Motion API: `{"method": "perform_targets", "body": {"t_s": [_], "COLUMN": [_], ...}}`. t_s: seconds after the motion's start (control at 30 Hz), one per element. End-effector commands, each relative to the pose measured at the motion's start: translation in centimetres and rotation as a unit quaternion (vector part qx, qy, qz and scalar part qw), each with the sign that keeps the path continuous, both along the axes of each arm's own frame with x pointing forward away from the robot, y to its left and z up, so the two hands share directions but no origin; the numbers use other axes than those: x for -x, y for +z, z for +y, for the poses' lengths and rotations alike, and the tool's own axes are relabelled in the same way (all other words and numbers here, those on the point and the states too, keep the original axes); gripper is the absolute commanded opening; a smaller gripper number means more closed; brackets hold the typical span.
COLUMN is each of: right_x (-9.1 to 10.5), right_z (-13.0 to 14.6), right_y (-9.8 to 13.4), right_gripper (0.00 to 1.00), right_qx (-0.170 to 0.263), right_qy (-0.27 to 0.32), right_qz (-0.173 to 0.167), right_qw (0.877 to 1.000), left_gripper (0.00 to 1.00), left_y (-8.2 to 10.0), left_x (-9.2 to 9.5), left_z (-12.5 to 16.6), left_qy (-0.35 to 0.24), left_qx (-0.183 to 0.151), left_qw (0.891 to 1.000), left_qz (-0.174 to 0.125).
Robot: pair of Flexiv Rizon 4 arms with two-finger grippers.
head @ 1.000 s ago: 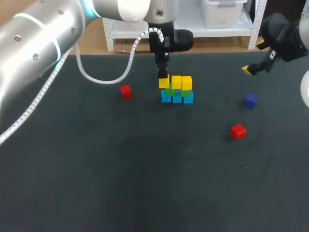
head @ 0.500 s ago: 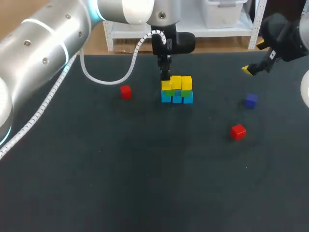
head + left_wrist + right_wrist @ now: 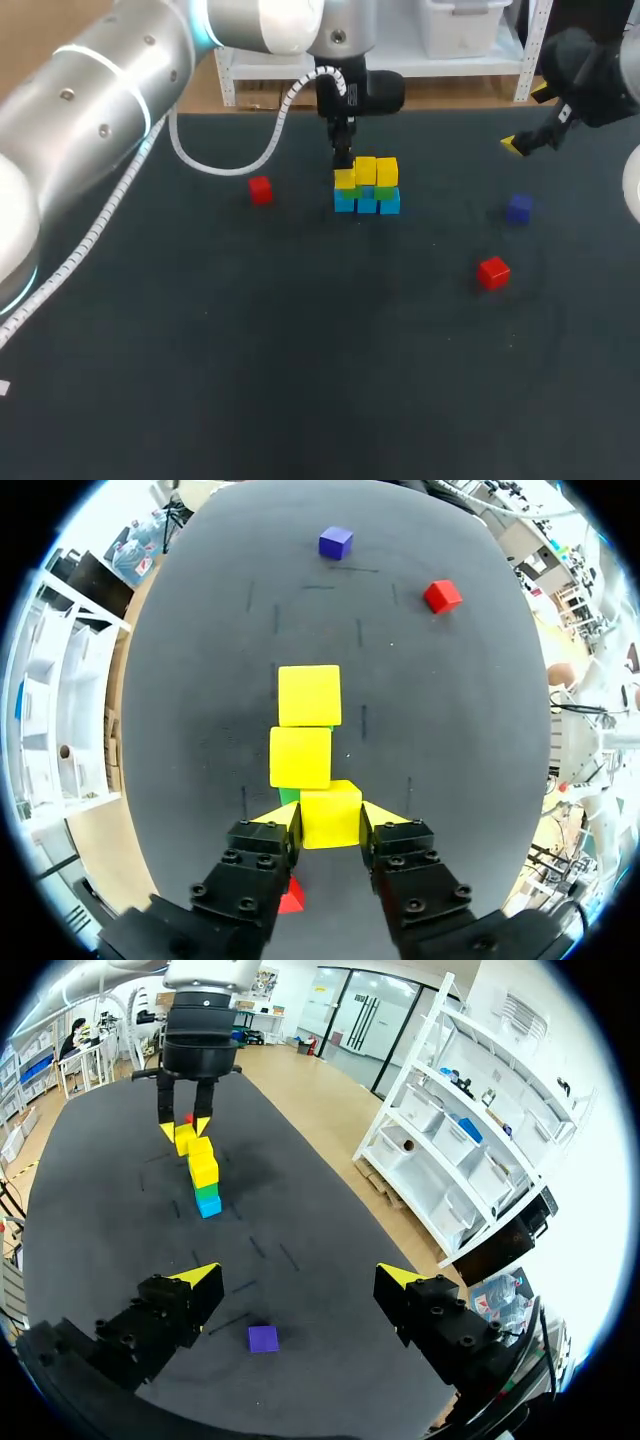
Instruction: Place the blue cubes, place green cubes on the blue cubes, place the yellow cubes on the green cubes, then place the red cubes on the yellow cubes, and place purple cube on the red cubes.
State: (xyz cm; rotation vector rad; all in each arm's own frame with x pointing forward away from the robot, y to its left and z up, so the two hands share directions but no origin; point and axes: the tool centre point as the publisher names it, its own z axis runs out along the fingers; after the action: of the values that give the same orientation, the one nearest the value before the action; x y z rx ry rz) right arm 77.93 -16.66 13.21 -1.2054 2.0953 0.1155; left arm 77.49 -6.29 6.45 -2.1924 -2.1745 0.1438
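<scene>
A row of three blue cubes (image 3: 367, 204) stands at the back middle of the table, with green cubes (image 3: 385, 191) on top. Two yellow cubes (image 3: 377, 170) sit on the green layer. My left gripper (image 3: 343, 163) comes down from above and is shut on a third yellow cube (image 3: 330, 815), which rests at the left end of the yellow row. One red cube (image 3: 260, 189) lies left of the stack, another red cube (image 3: 493, 272) at the front right. The purple cube (image 3: 518, 208) lies right of the stack. My right gripper (image 3: 298, 1278) hangs open and empty above the purple cube (image 3: 263, 1338).
The black table mat (image 3: 300, 350) is bare in front of the stack. The left arm's white cable (image 3: 215, 160) loops down behind the left red cube. The table's back edge runs just behind the stack.
My left gripper has lowered the yellow cube slightly and shifted it right, level with the other two yellow cubes. The right arm has not moved.
</scene>
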Motion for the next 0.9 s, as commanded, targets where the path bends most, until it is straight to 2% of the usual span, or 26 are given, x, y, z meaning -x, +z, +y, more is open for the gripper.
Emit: {"method": "perform_targets", "body": {"t_s": [0.03,0.9], "right_x": [0.05,0.05], "right_z": [0.07,0.07], "right_y": [0.0,0.0], "right_gripper": [1.0,1.0], "right_qx": [0.001,0.001], "right_qy": [-0.002,-0.002], "right_qz": [-0.001,-0.001], "right_qw": [1.0,1.0], "left_gripper": [0.0,0.0], "left_y": [-0.08,-0.29], "left_x": [-0.85,-1.51], "left_z": [-0.3,-0.34], "left_qy": [-0.001,0.007], "left_qx": [-0.003,0.0], "left_qw": [1.0,1.0], "left_qz": [0.01,-0.002]}}
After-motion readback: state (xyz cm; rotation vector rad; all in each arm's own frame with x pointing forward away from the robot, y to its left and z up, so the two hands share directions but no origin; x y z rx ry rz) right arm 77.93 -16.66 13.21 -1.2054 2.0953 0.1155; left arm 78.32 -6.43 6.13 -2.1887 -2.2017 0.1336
